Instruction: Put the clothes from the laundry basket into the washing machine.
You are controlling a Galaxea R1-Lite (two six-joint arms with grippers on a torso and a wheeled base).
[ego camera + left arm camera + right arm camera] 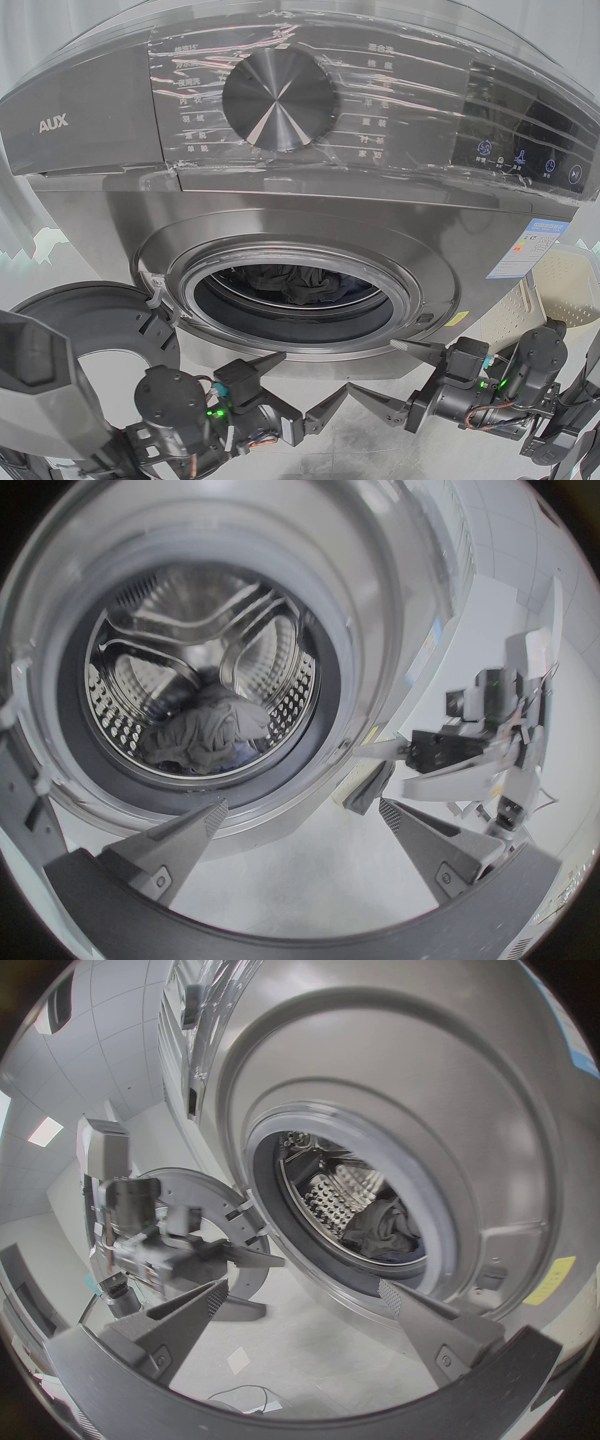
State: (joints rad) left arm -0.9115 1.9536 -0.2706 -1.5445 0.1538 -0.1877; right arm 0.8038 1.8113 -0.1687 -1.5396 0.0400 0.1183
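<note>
The washing machine [300,206] stands with its round door [94,325] swung open to the left. Dark grey clothes [294,284] lie in a heap inside the drum [206,730], also visible in the right wrist view [384,1229]. My left gripper [315,370] is low in front of the opening, open and holding nothing [301,805]. Facing it from the right, my right gripper [370,364] is open and also holds nothing [301,1288]. The cream laundry basket [562,294] stands right of the machine. A dark piece of cloth [369,789] shows at the basket's corner.
The open door [206,1197] takes up the space left of the opening, close to my left arm. The two grippers' tips nearly meet below the drum mouth. Bare grey floor [356,444] lies in front of the machine. A plastic film covers the control panel [312,94].
</note>
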